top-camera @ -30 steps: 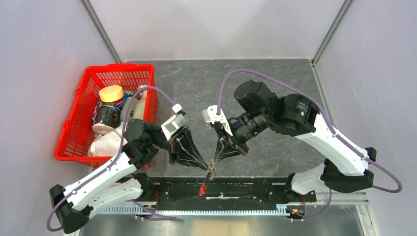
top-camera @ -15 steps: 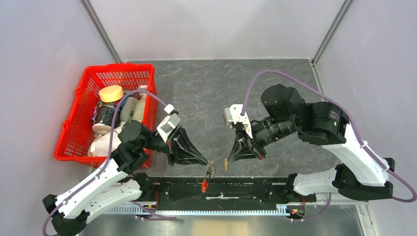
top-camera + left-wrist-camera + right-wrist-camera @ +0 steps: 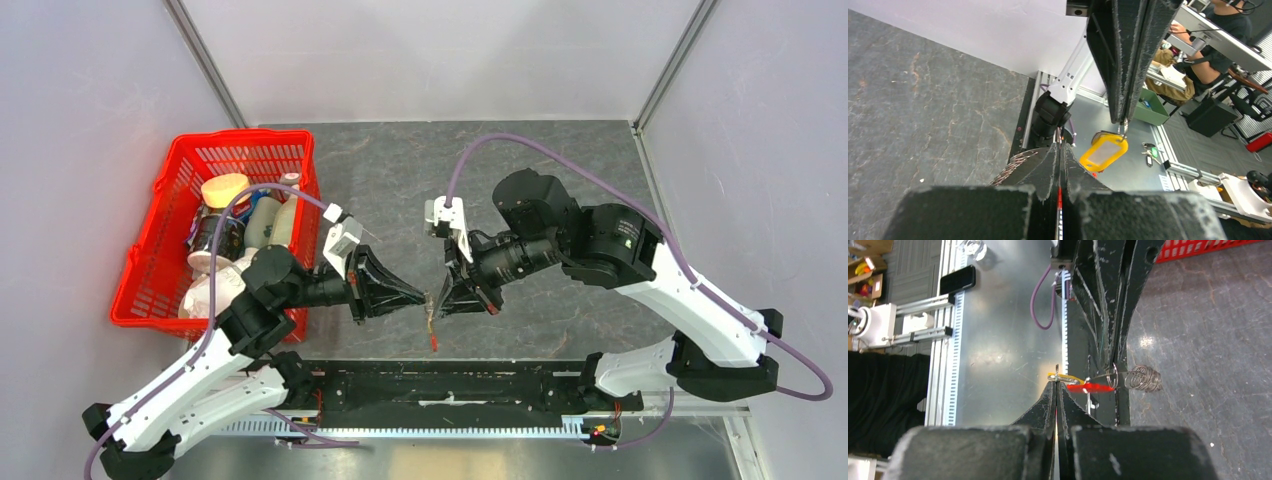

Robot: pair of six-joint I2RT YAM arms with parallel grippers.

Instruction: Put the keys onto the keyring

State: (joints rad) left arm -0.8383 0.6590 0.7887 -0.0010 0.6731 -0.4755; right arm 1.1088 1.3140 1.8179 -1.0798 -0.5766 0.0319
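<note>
My left gripper is shut on the keyring: a silvery ring and wire coil with a red tag hanging below, seen edge-on in the right wrist view. A red sliver shows between the left jaws. My right gripper is shut on the key, a small yellow piece with a pale window hanging from its tips, also in the right wrist view. The two grippers' tips nearly touch above the table's near middle. Whether key and ring are joined I cannot tell.
A red basket with a jar, bottles and a white bag stands at the left, just behind the left arm. A black rail runs along the near edge. Walls close the back and both sides.
The right gripper drew away to the right with the key, then came back. Both grippers moved up from the near rail, and their tips now meet again.
</note>
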